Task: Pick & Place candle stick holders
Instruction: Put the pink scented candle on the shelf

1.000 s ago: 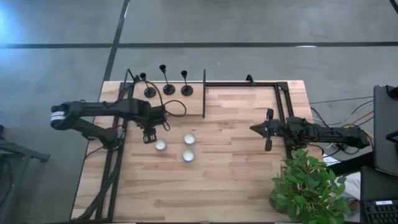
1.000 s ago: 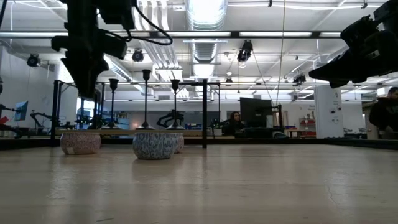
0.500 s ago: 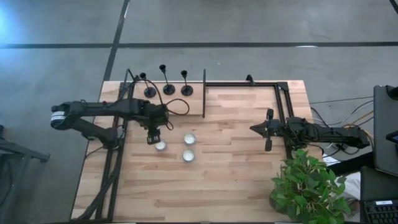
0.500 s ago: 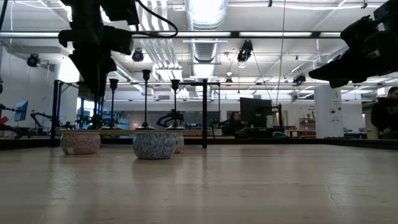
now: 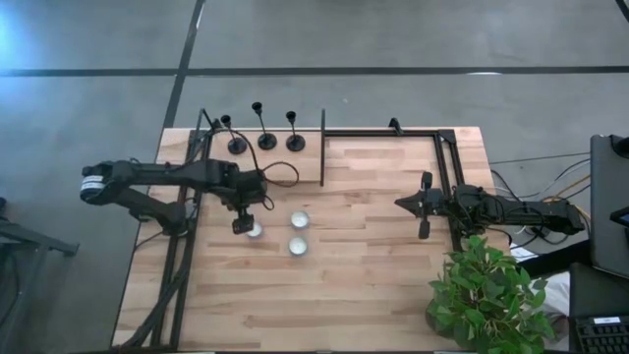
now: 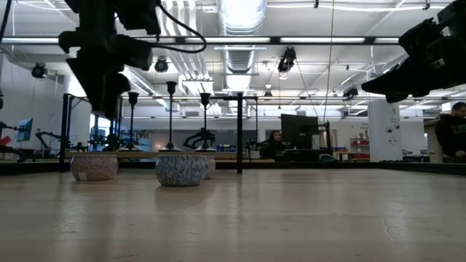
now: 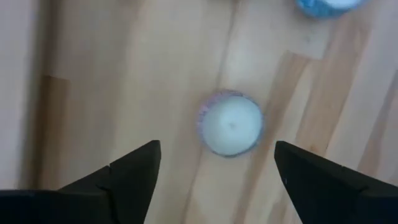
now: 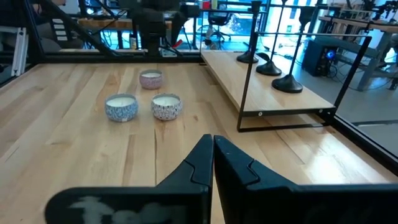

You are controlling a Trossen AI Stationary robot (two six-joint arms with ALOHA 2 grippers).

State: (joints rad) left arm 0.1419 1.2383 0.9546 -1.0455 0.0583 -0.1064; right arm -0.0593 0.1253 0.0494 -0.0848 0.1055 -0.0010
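Our left gripper has its fingers spread wide and empty, hovering over a low round white tealight in a patterned tin; our right gripper waits clenched shut at the table's right side. We should go down to the tealight, while the three black metal candle stick holders stand untouched along the far edge. Probably best to descend with fingers straddling the tin.

high: up top, looks straight down
low: at table level, looks across
L wrist: close over one tealight
R wrist: looks along table
shared: tealights
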